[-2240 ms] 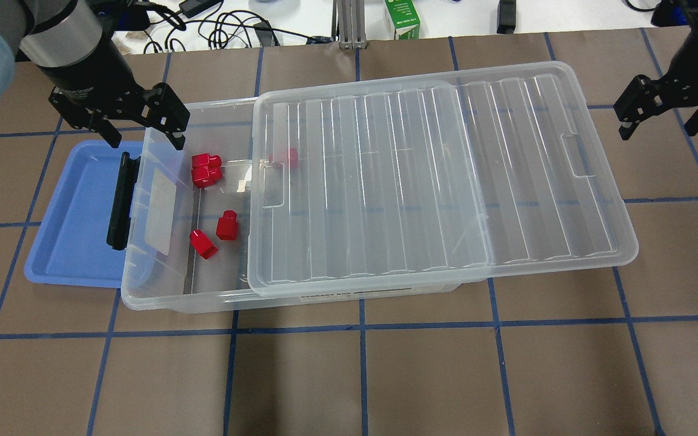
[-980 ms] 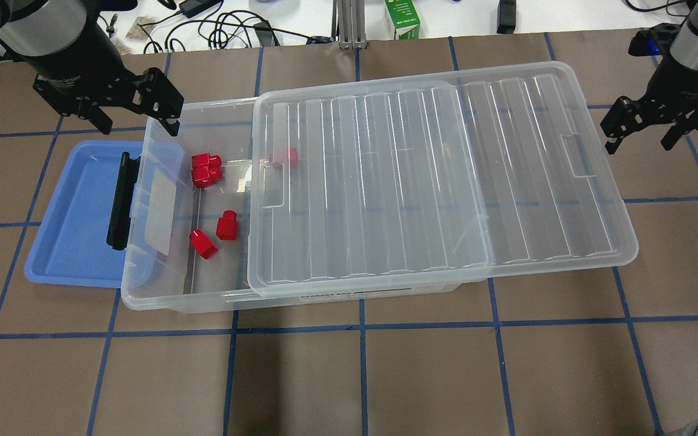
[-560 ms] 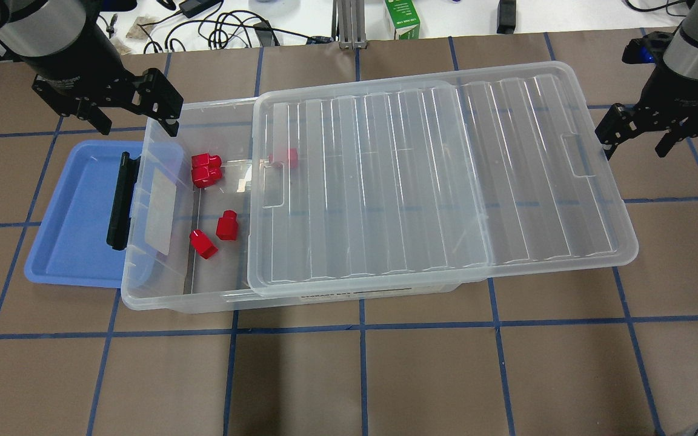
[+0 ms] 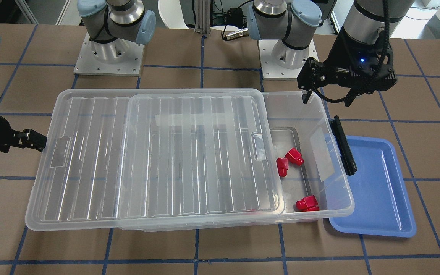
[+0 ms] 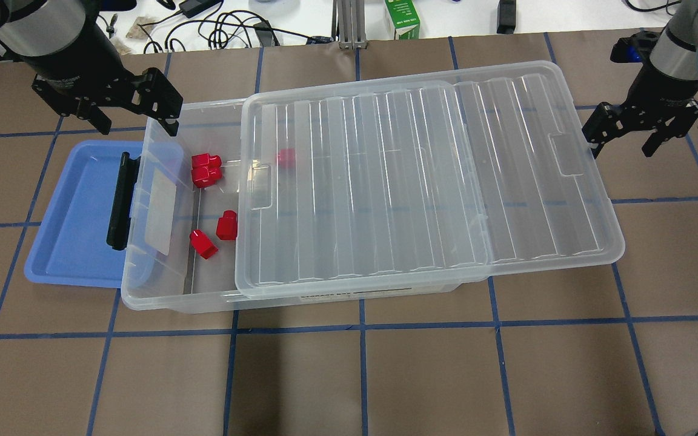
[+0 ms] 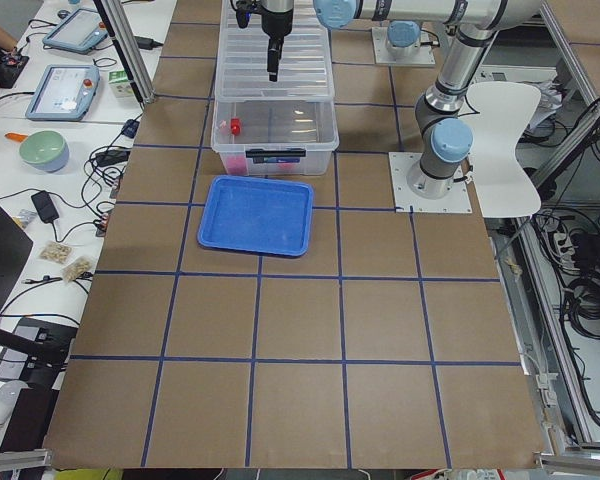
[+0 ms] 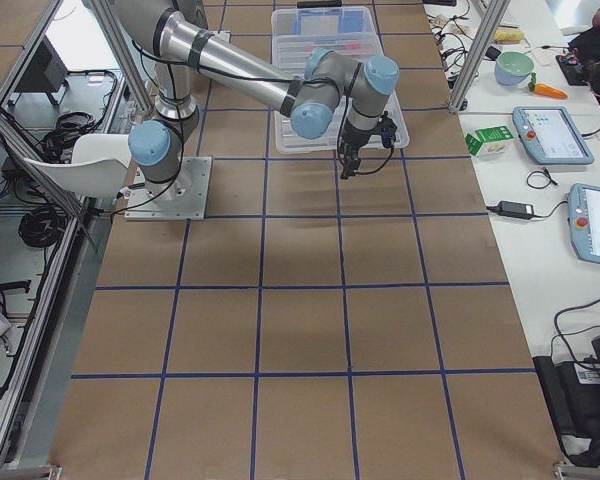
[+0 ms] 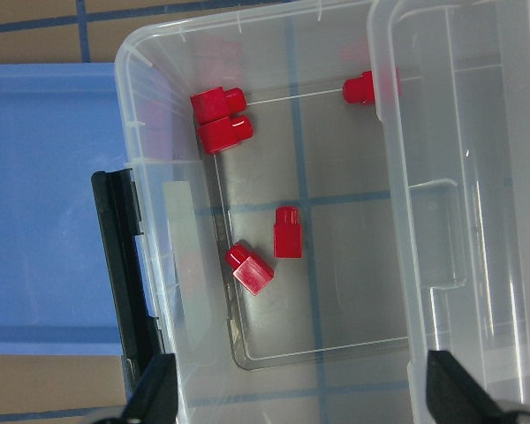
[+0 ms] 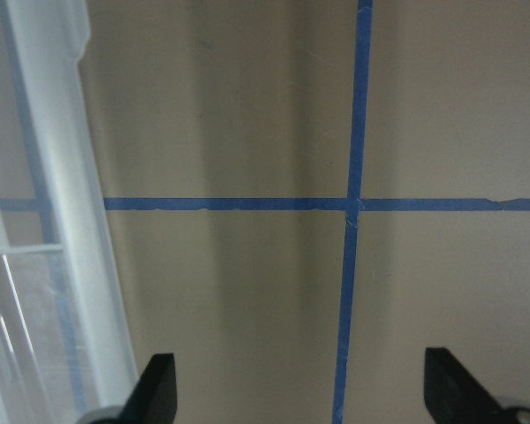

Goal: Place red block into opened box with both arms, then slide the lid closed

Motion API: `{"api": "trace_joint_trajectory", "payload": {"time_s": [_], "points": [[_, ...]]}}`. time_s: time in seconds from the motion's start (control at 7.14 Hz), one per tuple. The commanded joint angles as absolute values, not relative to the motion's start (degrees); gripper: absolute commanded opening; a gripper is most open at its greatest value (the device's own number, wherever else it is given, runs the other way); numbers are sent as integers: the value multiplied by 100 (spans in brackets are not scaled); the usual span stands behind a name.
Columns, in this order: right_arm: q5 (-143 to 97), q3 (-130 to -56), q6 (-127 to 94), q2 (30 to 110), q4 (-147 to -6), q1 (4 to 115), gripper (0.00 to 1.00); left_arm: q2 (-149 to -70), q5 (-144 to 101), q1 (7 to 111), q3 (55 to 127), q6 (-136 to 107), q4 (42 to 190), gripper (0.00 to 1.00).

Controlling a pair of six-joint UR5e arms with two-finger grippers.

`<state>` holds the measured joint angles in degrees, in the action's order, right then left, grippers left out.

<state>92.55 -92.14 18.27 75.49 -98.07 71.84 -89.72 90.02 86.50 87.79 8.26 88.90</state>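
The clear box (image 5: 161, 301) lies across the table with a black bar (image 5: 120, 200) at its left end. The ribbed lid (image 5: 385, 181) covers most of it and overhangs on the right. Several red blocks (image 5: 206, 175) lie in the uncovered left part, one block (image 5: 285, 157) under the lid's edge. My left gripper (image 5: 137, 118) hangs open and empty over the box's far left corner; its wrist view looks down on the blocks (image 8: 287, 232). My right gripper (image 5: 621, 130) is open, one finger at the lid's right short edge (image 9: 57, 221).
A blue tray (image 5: 76, 212) sits partly under the box's left end. Behind the brown taped table stand a green carton (image 5: 402, 18) and cables (image 5: 228, 27) on a white bench. Both arm bases (image 4: 109, 53) are at the robot's side.
The lid has slid a little to the left, over more of the open part. My right gripper moved left with it. The left gripper held still.
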Motion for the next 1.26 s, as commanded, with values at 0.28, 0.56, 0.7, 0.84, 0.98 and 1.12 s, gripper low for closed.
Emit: {"api": "trace_joint_trajectory", "payload": {"time_s": [0.28,0.56,0.7,0.84,0.98,1.12], "points": [[9211,-9211,1233,7550,-9809,7496,100,-8974,8991,8640,8789,826,8895,100],[9211,-9211,925,7550,-9817,7724,100,-8965,8991,8640,8806,826,8886,100],[9211,-9211,749,7550,-9817,7856,100,-8974,8991,8640,8798,826,8886,100],[9202,-9211,590,7550,-9817,7953,100,-8965,8991,8640,8798,826,8886,100],[9185,-9211,545,7550,-9826,7998,100,-8965,8991,8640,8807,826,8886,100],[8967,-9211,380,7550,-9826,8050,100,-8974,8991,8640,8807,826,8886,100]]}}
